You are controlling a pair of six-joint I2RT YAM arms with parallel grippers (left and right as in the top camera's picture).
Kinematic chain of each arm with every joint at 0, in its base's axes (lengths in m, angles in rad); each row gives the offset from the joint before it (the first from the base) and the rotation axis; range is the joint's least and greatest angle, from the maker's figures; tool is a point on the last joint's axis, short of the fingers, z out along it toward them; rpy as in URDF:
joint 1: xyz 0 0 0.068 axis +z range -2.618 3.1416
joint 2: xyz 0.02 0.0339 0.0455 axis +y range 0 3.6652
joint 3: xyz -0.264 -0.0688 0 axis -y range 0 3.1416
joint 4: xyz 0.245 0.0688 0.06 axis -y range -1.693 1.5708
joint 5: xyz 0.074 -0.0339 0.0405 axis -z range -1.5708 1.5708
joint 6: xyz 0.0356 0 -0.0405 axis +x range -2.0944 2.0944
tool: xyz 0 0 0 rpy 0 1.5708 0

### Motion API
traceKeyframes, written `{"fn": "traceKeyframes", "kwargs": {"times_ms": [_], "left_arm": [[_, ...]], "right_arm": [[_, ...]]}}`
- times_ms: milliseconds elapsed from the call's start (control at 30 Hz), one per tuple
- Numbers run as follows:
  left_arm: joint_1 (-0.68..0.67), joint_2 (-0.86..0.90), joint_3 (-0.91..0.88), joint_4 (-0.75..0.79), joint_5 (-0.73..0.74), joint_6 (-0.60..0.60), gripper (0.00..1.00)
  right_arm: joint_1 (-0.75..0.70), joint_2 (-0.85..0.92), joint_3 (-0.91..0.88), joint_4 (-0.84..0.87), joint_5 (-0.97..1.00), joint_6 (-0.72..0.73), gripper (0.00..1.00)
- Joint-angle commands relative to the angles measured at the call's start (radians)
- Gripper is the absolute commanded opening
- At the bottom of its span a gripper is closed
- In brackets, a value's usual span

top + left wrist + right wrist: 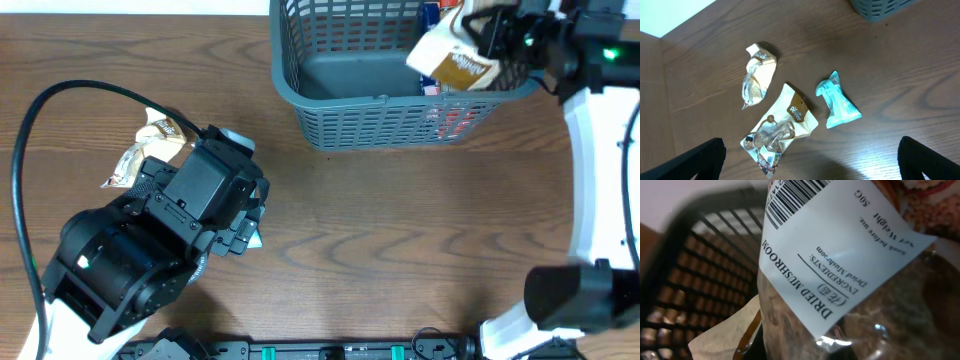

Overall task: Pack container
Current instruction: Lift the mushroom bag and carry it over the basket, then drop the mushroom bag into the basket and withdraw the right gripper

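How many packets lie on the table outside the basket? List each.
3. A small cream packet at left, a larger cream packet beside it, a teal packet nearest the container. Others may hide under the left arm.

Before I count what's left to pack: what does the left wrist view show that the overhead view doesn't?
Only left wrist: the teal packet and brown-labelled packet, unobstructed on the table. Only overhead: the right gripper gripping a tan packet above the container's right end. Both: a container corner, the wooden table, the crumpled cream packet.
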State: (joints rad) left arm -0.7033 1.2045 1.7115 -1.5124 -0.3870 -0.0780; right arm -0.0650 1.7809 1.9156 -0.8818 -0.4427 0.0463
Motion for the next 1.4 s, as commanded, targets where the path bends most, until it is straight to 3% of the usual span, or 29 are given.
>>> {"fn": "traceKeyframes", "kwargs": {"times_ms": [0, 167, 267, 367, 467, 767, 933, 1067, 1233, 1367], "left_arm": [[0.0, 0.004, 0.0, -0.001, 0.009, -0.009, 0.99], [0.0, 0.004, 0.0, -0.001, 0.009, -0.009, 0.99], [0.0, 0.004, 0.0, -0.001, 0.009, -0.009, 0.99], [0.0, 0.004, 0.0, -0.001, 0.01, -0.009, 0.99], [0.0, 0.004, 0.0, -0.001, 0.01, -0.009, 0.99], [0.0, 0.004, 0.0, -0.001, 0.01, -0.009, 0.99], [0.0, 0.004, 0.0, 0.004, 0.01, -0.009, 0.99], [0.0, 0.004, 0.0, 0.037, 0.064, -0.009, 0.99], [0.0, 0.004, 0.0, 0.082, 0.147, -0.009, 0.99], [0.0, 0.004, 0.0, 0.086, 0.179, -0.009, 0.99]], "right_arm": [[0.016, 0.04, 0.001, -0.013, 0.009, -0.072, 0.04], [0.031, 0.078, 0.001, -0.025, 0.01, -0.112, 0.09], [0.041, 0.078, 0.001, -0.022, 0.028, -0.115, 0.22], [0.05, 0.078, 0.001, -0.016, 0.035, -0.115, 0.43], [0.053, 0.078, 0.001, -0.02, 0.035, -0.114, 0.51], [0.051, 0.077, 0.012, -0.021, 0.054, -0.082, 0.67], [0.051, 0.077, 0.111, -0.037, 0.053, -0.039, 0.77], [0.049, 0.077, 0.266, -0.069, 0.05, -0.039, 0.99], [0.003, 0.077, 0.521, -0.096, 0.061, -0.023, 0.99], [-0.084, 0.077, 0.667, -0.106, 0.2, 0.07, 0.99]]}}
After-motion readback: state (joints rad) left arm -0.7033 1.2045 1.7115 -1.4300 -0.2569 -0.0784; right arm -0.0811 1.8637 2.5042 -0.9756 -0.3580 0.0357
